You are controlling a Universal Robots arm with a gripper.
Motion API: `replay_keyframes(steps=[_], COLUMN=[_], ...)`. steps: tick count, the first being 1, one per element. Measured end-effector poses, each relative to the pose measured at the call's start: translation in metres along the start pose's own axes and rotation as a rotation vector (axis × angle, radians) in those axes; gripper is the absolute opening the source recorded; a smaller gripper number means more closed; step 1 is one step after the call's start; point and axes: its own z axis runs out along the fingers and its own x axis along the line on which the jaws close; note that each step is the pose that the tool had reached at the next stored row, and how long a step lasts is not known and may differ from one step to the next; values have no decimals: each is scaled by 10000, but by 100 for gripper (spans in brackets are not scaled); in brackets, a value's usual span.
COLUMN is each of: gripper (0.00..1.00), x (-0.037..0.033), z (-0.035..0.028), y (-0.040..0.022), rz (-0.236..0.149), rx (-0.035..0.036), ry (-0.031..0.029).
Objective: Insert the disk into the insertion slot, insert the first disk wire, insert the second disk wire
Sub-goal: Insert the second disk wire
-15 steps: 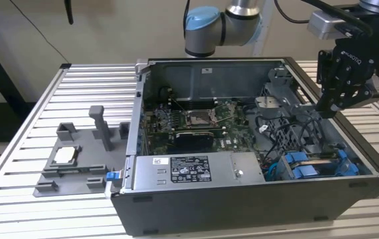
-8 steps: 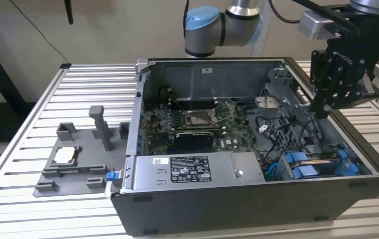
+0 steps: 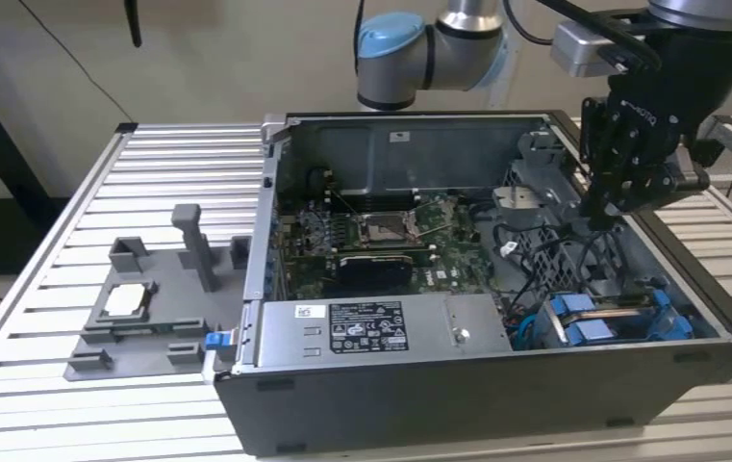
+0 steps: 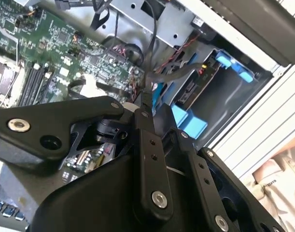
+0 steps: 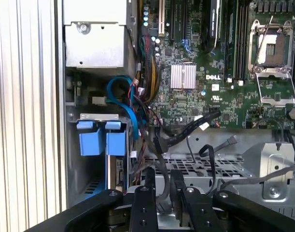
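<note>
The disk sits in the insertion slot (image 3: 710, 325) at the case's front corner, on the exterior view's right; its blue carrier tabs (image 3: 584, 332) face up. Both wrist views show the same blue tabs (image 5: 96, 141) (image 4: 188, 121) inside the grey slot wall (image 5: 72, 159) (image 4: 224, 104). My gripper (image 3: 599, 217) hangs over the case interior, behind the disk and apart from it. It is part open around a dark disk wire (image 4: 151, 58) that runs from between the fingertips (image 4: 145, 104) towards the drive cage. In the first wrist view the wire (image 5: 159, 159) passes between my fingers (image 5: 150, 181).
A grey labelled power-supply box (image 3: 353, 327) fills the case's front. Behind it lies the green motherboard (image 3: 366, 241) with loose cable bundles (image 5: 137, 111) beside the disk. A grey fixture (image 3: 147, 308) stands on the slatted table (image 3: 32, 289) at the exterior view's left.
</note>
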Motion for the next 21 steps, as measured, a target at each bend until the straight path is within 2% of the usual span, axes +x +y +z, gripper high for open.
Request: replay_keyframes(steps=[2, 3, 7, 8, 10, 14, 15, 16, 19, 21], gripper=[27, 27, 27, 27, 27, 27, 27, 27, 27, 27], x=[-5, -10, -31, -46, -92, -130, -131, -132, -135, -136], z=[-1, -1, -3, -2, -3, -4, -4, -4, 1, 3], y=[43, 58, 114, 127, 157, 209, 213, 216, 249, 300], rz=[-26, -43, -157, -176, -187, -208, -239, -271, -290, -283], rx=[0, 0, -2, -2, 23, 174, 228, 312, 728, 965], ry=[48, 112, 500, 557, 591, 600, 609, 614, 623, 630])
